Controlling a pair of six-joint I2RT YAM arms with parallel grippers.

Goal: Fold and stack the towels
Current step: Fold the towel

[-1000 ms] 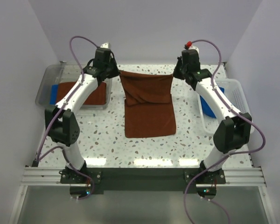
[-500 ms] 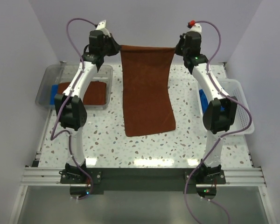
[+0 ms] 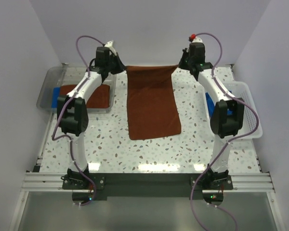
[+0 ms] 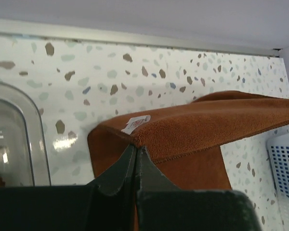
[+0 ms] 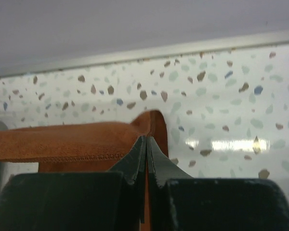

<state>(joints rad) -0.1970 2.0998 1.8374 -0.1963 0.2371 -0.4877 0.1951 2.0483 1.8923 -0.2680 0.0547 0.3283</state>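
A brown towel (image 3: pixel 151 103) stretches from the far table edge toward me, its near part lying on the speckled table. My left gripper (image 3: pixel 121 69) is shut on its far left corner, seen in the left wrist view (image 4: pixel 136 147) beside a white label (image 4: pixel 136 123). My right gripper (image 3: pixel 181 66) is shut on the far right corner, seen in the right wrist view (image 5: pixel 146 138). The far edge (image 4: pixel 221 122) hangs taut between both grippers above the table. A folded brown towel (image 3: pixel 94 96) lies in the clear bin (image 3: pixel 48 83) at left.
A blue item (image 3: pixel 56 96) lies in the clear bin beside the folded towel. A white mesh basket (image 3: pixel 245 103) at right holds a blue item (image 3: pixel 213 107). The back wall is close behind both grippers.
Both grippers lifted the towel's far edge high, unfolding it, then came down and back. The towel now lies longer and flatter on the table.
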